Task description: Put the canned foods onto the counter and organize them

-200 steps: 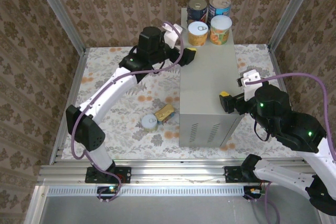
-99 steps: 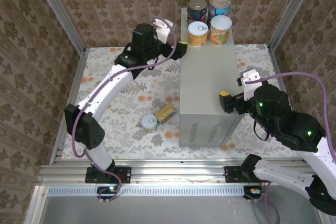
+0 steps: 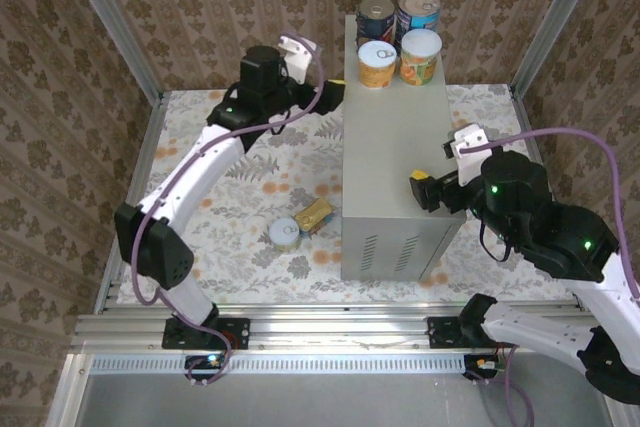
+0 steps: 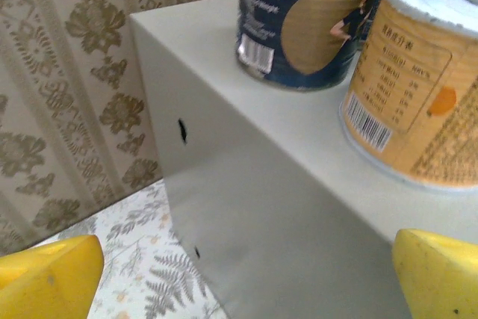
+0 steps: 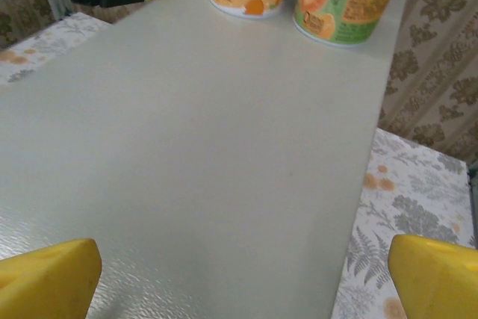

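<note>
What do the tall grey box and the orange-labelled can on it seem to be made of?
Grey box: probably painted sheet metal, matt; sharp folded edges, vent slots. Orange-labelled can: likely metal under printed paper label; pale lid with pull tab.

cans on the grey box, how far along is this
Done: four round cans stand at the far end of the grey box. In hand: nothing; the left gripper and right gripper are both open and empty. Still to do: one round can and the flat gold tin lie on the floor beside the box.
</note>
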Available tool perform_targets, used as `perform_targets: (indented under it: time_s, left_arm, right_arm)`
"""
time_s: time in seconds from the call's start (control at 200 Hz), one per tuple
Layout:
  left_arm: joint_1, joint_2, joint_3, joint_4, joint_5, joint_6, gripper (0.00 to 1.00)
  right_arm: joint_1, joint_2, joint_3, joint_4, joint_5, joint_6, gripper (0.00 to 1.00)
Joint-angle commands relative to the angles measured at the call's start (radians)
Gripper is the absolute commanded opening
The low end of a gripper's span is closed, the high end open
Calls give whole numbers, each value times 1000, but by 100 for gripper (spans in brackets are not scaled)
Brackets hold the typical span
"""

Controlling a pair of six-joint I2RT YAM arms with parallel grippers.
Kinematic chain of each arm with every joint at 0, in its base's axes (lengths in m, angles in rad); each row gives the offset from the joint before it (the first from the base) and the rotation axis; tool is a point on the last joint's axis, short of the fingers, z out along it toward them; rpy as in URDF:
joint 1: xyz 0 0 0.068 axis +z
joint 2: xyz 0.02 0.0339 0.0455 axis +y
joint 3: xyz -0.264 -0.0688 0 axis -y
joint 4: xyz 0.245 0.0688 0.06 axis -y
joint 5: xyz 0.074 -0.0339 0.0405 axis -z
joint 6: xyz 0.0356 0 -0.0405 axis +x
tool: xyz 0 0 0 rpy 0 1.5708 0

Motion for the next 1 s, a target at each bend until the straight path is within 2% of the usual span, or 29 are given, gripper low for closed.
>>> perform_targets:
  time_s: [0.0,0.175,0.31,0.63,0.83,0.995]
  left_arm:
    - [22,-117,-51,-86,29,2,100]
    - [36,-243,-158,-243,-6,8,100]
    - [36,-346,-272,-348,-57,-43,100]
    - [27,-566,-591,-466,-95,-183,100]
    - [-26,-644,-736,-505,-137,-287,100]
    - [-85,-631,-800,-526,-153,-345,100]
  right_arm:
    - [-7,27,66,-35,-80,-58,100]
    - [-1,95,142,-51,-186,-95,100]
    - [24,146,192,-49,-250,-113,100]
    - [144,273,281,-50,-262,-157,100]
    - [176,322,311,-49,-271,-164,100]
    - [183,342,315,-46,-302,-165,100]
